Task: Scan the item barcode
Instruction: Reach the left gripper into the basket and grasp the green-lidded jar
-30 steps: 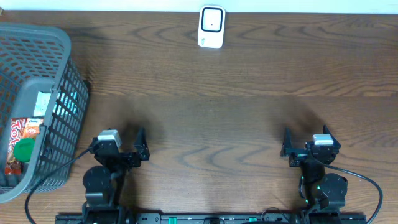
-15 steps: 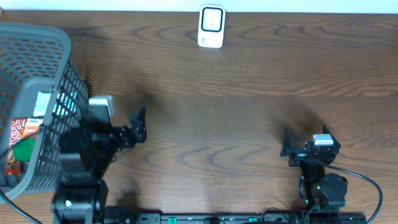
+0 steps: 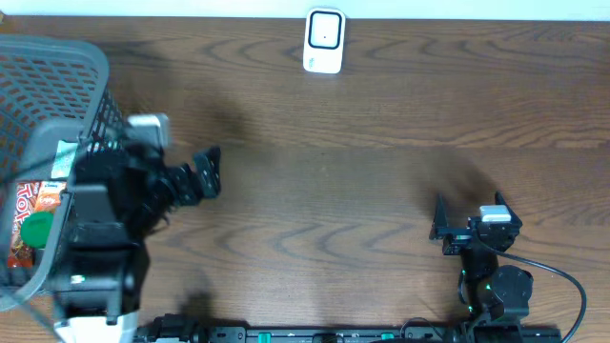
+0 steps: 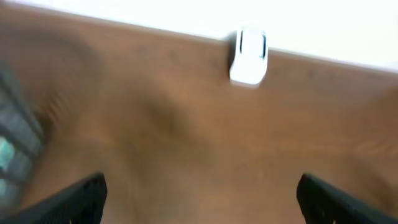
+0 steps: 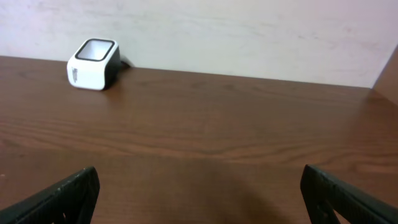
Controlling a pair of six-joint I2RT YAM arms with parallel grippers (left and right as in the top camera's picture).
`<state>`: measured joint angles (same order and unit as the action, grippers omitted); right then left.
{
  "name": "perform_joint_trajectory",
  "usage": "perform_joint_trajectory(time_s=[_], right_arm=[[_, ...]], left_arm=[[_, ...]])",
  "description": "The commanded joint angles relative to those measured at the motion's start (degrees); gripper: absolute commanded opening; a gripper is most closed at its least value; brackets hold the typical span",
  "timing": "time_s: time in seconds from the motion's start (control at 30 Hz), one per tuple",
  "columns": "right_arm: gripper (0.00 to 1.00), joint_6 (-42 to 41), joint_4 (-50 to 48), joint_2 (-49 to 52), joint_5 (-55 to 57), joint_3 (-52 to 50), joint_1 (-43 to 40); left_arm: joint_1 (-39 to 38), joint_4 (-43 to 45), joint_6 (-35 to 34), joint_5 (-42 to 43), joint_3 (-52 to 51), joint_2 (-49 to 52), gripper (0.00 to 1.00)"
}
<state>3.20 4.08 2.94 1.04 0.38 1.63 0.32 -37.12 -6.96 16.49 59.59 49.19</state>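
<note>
The white barcode scanner (image 3: 324, 41) stands at the table's far edge, near the middle; it also shows in the blurred left wrist view (image 4: 249, 56) and the right wrist view (image 5: 93, 64). Items lie in the grey mesh basket (image 3: 100, 62) at the left: an orange packet (image 3: 29, 205), a green round piece (image 3: 38, 229) and a white-and-teal pack (image 3: 71, 157). My left gripper (image 3: 206, 173) is raised beside the basket's right wall, open and empty (image 4: 199, 202). My right gripper (image 3: 441, 224) rests low at the front right, open and empty (image 5: 199, 199).
Brown wooden table (image 3: 362, 171) with a pale wall behind its far edge. A black cable (image 3: 562, 286) loops from the right arm's base at the front edge.
My left arm has lifted off its rest and swung back; its wrist view is motion-blurred. The right arm has not moved.
</note>
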Motion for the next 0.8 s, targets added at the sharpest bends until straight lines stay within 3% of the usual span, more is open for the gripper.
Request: perform_joint_trajectory(time_s=[0.0,0.2,0.33,0.6,0.77], right_arm=[[0.99,0.1,0.2,0.0,-0.1,-0.1,-0.8],[0.99,0.1,0.2,0.0,-0.1,-0.1,-0.8],[0.99,0.1,0.2,0.0,-0.1,-0.1,-0.8],[0.99,0.1,0.2,0.0,-0.1,-0.1,-0.8],[0.99,0.1,0.2,0.0,-0.1,-0.1,-0.8]], left_arm=[[1.1,-7.0,1.6,-10.1,16.1,5.0,0.98],[9.7,-27.0,-0.8,-23.9,42.6,20.0,0.98],[22.0,-34.8,-4.9,-25.1,53.6,28.5,0.98],[41.8,-37.2,-9.0,-23.9,52.2,37.1,0.98],[46.6,-36.5,-9.0,-22.7,48.6,40.8,0.98]])
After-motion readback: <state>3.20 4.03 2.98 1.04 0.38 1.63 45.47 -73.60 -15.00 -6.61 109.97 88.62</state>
